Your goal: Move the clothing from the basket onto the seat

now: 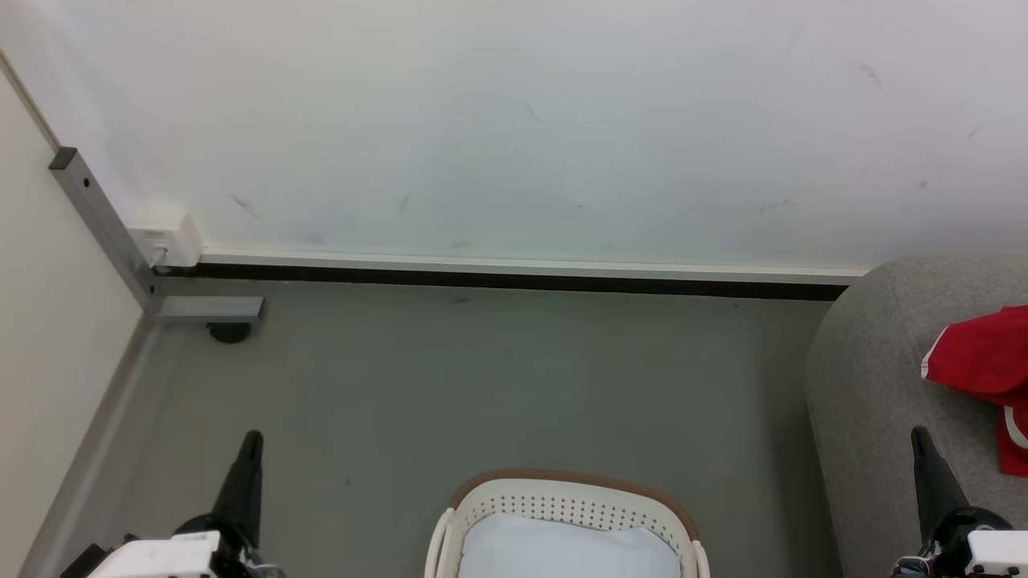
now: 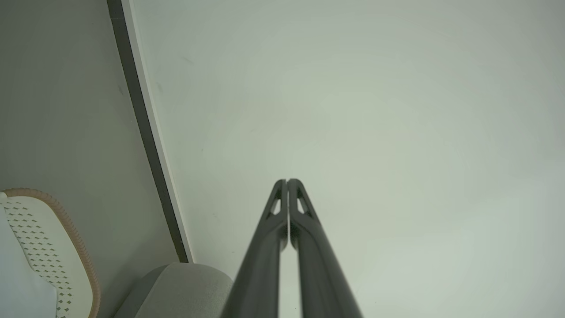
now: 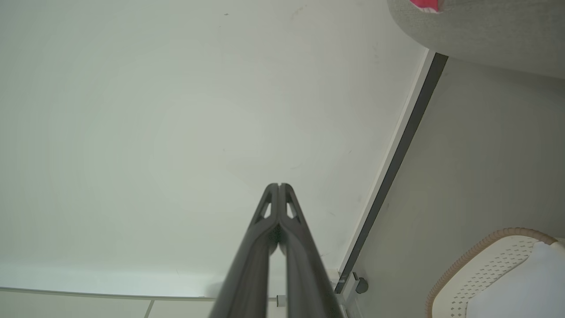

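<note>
Pointing up and forward toward the pale wall, the left gripper and the right gripper each had their two dark fingers pressed together tip to tip, with nothing between them. The wrist views confirmed this for the left gripper and the right gripper.

The basket stood on the grey floor low in the head view, roughly midway between the two grippers and well apart from both. Its visible inside was a pale, bluish-white surface with no red in it. The part nearest the robot was cut off by the frame, so whether a garment lay there could not be told.

The clothing lay on the seat, off to the robot's right and a little ahead. It ran out of the frame at the right edge, so its long axis and whether it was one garment or two could not be told.

The right arm was clearly the nearer one, its fingers just beside the seat's rounded end, with the clothing beyond it. The left arm was far across, past the basket.

Judged from this layout, the transfer looked largely done. Any further pick would have turned on the basket, which sat centred and below both tools, with neither arm clearly nearer.
</note>
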Controlling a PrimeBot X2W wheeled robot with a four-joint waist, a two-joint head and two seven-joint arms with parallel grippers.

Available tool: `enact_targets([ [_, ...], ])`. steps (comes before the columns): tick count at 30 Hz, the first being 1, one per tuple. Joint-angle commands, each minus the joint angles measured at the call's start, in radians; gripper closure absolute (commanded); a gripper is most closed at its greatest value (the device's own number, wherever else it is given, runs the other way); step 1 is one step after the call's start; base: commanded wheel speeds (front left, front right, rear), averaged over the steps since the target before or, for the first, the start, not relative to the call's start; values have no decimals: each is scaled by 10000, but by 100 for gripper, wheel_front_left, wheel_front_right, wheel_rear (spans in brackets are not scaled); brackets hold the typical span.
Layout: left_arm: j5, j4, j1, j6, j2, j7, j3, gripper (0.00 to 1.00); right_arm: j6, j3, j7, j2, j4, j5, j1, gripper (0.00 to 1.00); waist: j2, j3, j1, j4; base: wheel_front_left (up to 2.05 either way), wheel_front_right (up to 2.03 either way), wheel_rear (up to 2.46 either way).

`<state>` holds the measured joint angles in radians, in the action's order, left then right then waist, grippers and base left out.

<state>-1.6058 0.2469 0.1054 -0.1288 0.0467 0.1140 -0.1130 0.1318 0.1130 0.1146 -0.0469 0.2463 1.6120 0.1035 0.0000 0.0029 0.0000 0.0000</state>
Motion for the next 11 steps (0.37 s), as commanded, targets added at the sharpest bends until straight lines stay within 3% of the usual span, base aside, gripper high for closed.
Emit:
enact_targets([
  [1,-130,-21,98,-40,67,39,-19,100,-21,31,26,-65,-38,21,114,100,0,0,0,0,0,0,0],
  [11,-129,-21,97,-40,67,38,-18,100,-21,30,26,-65,-38,21,113,100,0,0,0,0,0,0,0],
])
